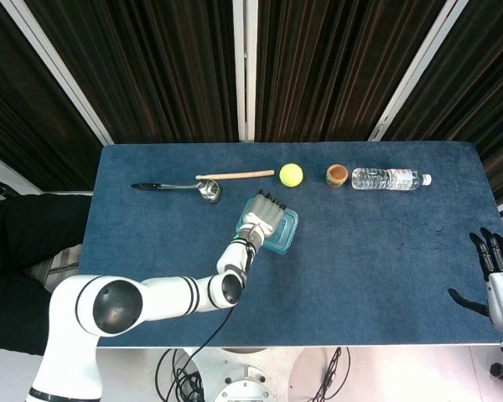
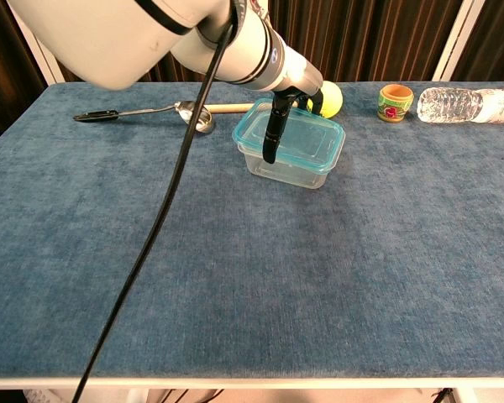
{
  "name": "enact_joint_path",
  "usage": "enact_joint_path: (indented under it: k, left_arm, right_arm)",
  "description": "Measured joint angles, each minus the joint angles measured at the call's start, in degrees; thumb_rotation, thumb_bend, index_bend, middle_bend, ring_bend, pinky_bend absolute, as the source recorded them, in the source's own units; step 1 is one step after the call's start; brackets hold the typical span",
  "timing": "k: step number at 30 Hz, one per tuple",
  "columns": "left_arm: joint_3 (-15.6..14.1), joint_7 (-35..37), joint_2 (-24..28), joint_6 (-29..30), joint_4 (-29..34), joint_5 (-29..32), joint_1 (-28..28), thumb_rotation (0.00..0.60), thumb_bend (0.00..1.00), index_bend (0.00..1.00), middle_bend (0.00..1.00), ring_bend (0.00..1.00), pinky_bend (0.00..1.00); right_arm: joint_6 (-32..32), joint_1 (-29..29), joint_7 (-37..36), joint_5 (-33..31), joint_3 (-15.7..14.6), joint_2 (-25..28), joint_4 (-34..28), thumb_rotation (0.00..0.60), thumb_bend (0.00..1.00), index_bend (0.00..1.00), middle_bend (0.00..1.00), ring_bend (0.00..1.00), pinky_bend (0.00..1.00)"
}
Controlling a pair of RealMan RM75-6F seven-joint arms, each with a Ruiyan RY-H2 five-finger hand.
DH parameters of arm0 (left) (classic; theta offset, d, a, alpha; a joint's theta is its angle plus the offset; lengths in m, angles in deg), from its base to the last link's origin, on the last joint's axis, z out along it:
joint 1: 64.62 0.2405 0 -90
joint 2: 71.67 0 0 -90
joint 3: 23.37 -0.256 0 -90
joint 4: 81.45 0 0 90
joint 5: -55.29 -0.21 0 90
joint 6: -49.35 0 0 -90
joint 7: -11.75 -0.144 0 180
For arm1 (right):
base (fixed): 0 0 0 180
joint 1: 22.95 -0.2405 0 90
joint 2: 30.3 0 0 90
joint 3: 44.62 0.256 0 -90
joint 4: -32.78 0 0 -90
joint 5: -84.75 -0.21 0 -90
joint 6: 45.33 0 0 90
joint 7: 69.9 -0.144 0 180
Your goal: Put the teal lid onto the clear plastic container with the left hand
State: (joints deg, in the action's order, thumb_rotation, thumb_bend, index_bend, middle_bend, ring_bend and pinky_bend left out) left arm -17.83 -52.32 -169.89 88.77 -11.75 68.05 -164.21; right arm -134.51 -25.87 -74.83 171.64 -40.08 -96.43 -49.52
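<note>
The teal lid (image 2: pixel 296 134) is held by the fingers (image 2: pixel 271 134) of the left hand (image 1: pixel 262 217) on top of the clear plastic container (image 2: pixel 284 169), at 7 o'clock from the yellow ball (image 1: pixel 291 174).

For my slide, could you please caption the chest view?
Left hand rests on the teal lid atop the clear container.
</note>
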Motion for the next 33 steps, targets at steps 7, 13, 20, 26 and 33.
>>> enact_joint_path:
  k: [7, 13, 20, 26, 33]
  left_arm:
    - [0.3, -1.8, -0.7, -0.9, -2.3, 3.8, -1.3, 0.600, 0.29, 0.30, 0.21, 0.07, 0.12]
    - [1.1, -2.5, -0.9, -1.6, -3.7, 5.9, -1.9, 0.600, 0.29, 0.30, 0.21, 0.07, 0.12]
    - [1.2, -4.6, -1.6, -1.9, -5.7, 8.4, -2.6, 0.600, 0.29, 0.30, 0.20, 0.07, 0.12]
    - [1.5, -6.9, -2.5, -2.3, -7.2, 10.6, -3.0, 0.600, 0.29, 0.30, 0.20, 0.07, 0.12]
    - [1.9, -9.9, -3.2, -1.7, -8.0, 12.3, -3.6, 0.600, 0.29, 0.30, 0.20, 0.07, 0.12]
  right_arm:
    - [0.3, 0.0, -0.3, -0.3, 0.1, -0.1, 0.3, 0.600, 0.03, 0.00, 0.00, 0.00, 0.00]
    - [0.5, -0.1, -0.4, -0.4, 0.2, -0.1, 0.5, 0.600, 0.03, 0.00, 0.00, 0.00, 0.00]
    - [0.8, -0.1, -0.5, -0.7, 0.3, -0.1, 0.7, 0.600, 0.03, 0.00, 0.00, 0.00, 0.00]
    - [1.0, -0.1, -0.5, -1.0, 0.4, 0.0, 0.8, 0.600, 0.03, 0.00, 0.00, 0.00, 0.00]
    - [1.1, 0.0, -0.6, -1.1, 0.4, -0.1, 0.9, 0.600, 0.03, 0.00, 0.00, 0.00, 0.00]
